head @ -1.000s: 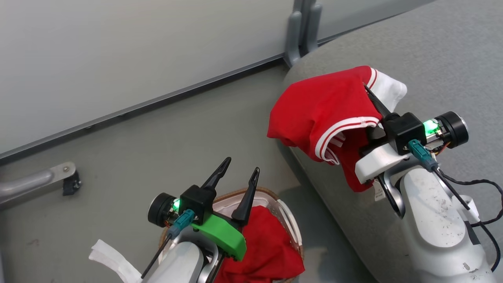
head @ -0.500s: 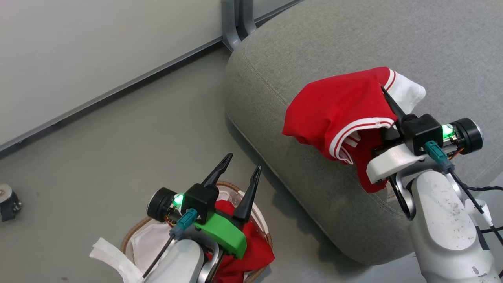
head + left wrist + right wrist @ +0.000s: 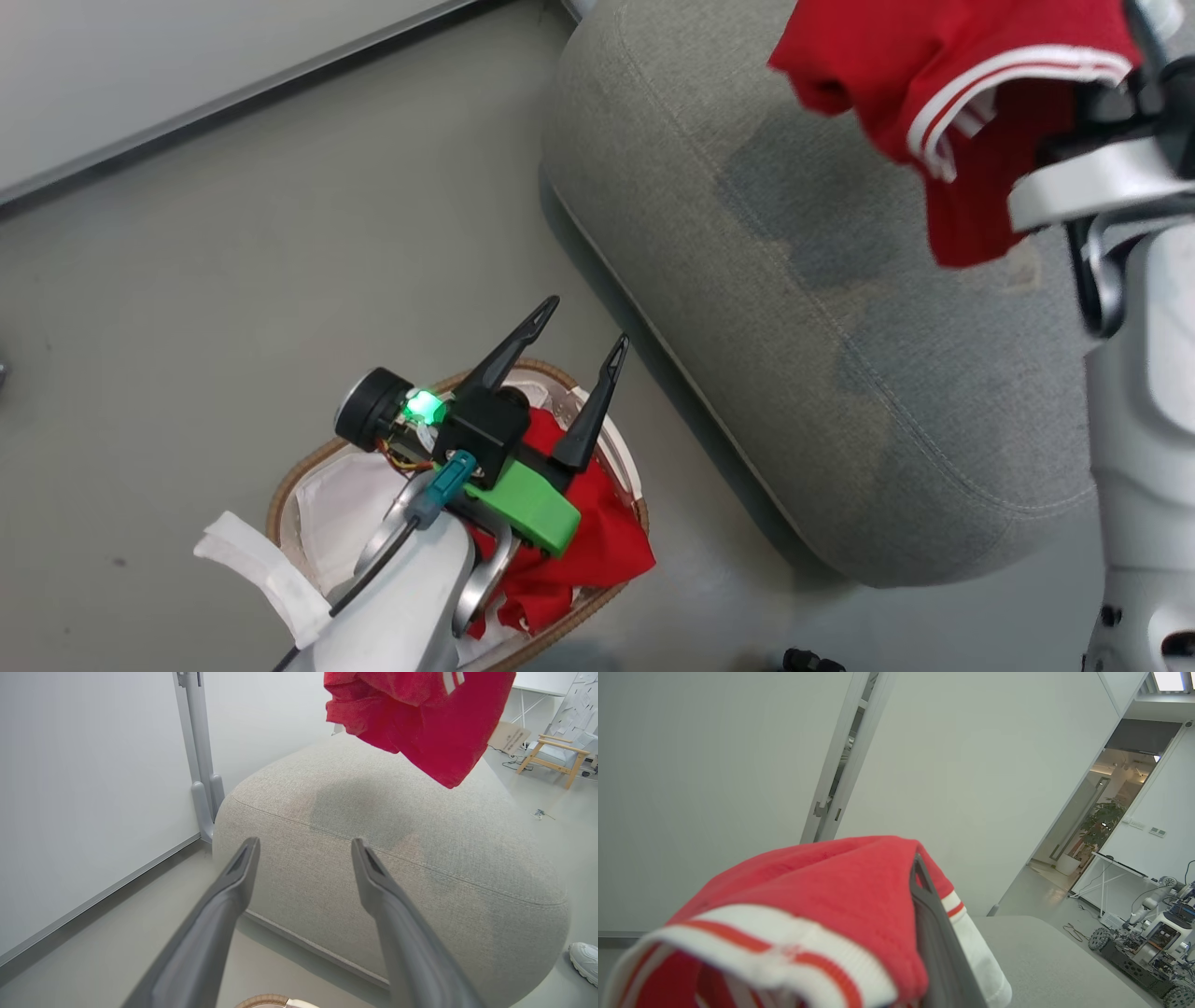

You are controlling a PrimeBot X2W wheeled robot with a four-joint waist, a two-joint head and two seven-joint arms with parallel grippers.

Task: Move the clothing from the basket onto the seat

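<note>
Poised the left gripper (image 3: pixel 586 322) just above the basket (image 3: pixel 280 485), jaws spread wide and empty, probably in readiness for the plain red garment (image 3: pixel 588 546) heaped inside on the white liner (image 3: pixel 331 509) and spilling over the rim. Found the basket down on the floor (image 3: pixel 233 280), just beside the seat (image 3: pixel 794 327), well placed for a short carry. Gripped the striped garment (image 3: pixel 934 84) in the right gripper (image 3: pixel 920 868), jaws clenched on a fold by the white trim, and held it high above the seat, clear of the cushion, with only a shadow cast on the grey fabric below. Judged the task half done at best: one piece aloft and not yet laid down, the other not yet picked. Needed, most likely, a lowering before release, to stop the cloth sliding off the rounded edge.
</note>
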